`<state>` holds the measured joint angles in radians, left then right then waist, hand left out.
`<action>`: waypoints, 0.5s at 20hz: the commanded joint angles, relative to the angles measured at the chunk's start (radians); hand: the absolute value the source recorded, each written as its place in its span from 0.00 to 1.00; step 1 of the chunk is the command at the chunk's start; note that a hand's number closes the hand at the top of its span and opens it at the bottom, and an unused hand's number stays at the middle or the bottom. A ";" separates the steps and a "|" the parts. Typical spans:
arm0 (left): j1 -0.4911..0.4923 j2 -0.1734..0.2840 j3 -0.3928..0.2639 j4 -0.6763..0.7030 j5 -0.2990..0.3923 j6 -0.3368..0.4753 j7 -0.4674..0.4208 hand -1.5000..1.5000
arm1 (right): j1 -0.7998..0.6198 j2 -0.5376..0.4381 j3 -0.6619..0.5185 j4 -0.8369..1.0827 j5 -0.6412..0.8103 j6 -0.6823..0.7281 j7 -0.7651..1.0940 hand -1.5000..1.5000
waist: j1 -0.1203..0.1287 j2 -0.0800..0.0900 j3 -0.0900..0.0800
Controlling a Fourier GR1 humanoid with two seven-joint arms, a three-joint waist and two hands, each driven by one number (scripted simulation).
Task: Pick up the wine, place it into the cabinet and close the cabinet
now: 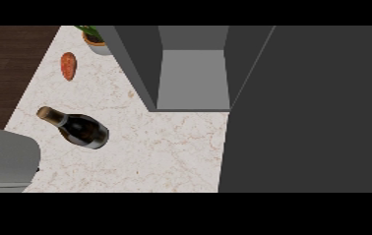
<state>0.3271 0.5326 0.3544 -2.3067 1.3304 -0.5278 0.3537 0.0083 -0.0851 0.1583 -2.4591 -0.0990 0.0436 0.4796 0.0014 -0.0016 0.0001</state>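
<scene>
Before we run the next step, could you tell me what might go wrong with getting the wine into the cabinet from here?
1. The wine bottle stands near the counter's left edge, so a sideways nudge could tip it or push it toward that edge.
2. The cabinet opening looks narrow, with its open door filling the right side; the bottle may clip a wall going in.
3. Neither hand is in view, so the approach cannot be checked.

No readable text, labels or numbers anywhere.

a single head view looks steeply down from above onto the marble counter, with the open grey cabinet reaching the frame's upper edge.
</scene>
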 commanded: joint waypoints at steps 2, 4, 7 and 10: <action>-0.076 -0.012 0.022 0.175 -0.028 -0.062 0.021 0.00 | -0.021 -0.032 -0.041 -0.121 -0.081 0.002 0.114 0.00 | -0.007 0.001 -0.001; -0.151 -0.046 -0.012 0.178 -0.140 0.009 0.009 0.00 | -0.040 -0.015 -0.012 -0.116 -0.042 -0.015 0.121 0.00 | -0.012 0.002 0.000; -0.106 -0.107 -0.013 0.134 -0.197 0.010 0.014 0.00 | -0.049 -0.004 -0.021 -0.089 -0.049 -0.008 0.089 0.00 | -0.002 0.001 0.000; -0.202 -0.055 0.065 0.344 -0.175 -0.091 -0.003 0.00 | -0.107 0.000 -0.006 -0.079 0.002 -0.038 0.147 0.00 | -0.005 0.002 -0.001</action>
<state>0.1887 0.4799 0.3848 -2.0946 1.1971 -0.5577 0.3654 -0.0577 -0.0910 0.1363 -2.4697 -0.0946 0.0335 0.5516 -0.0033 -0.0005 -0.0001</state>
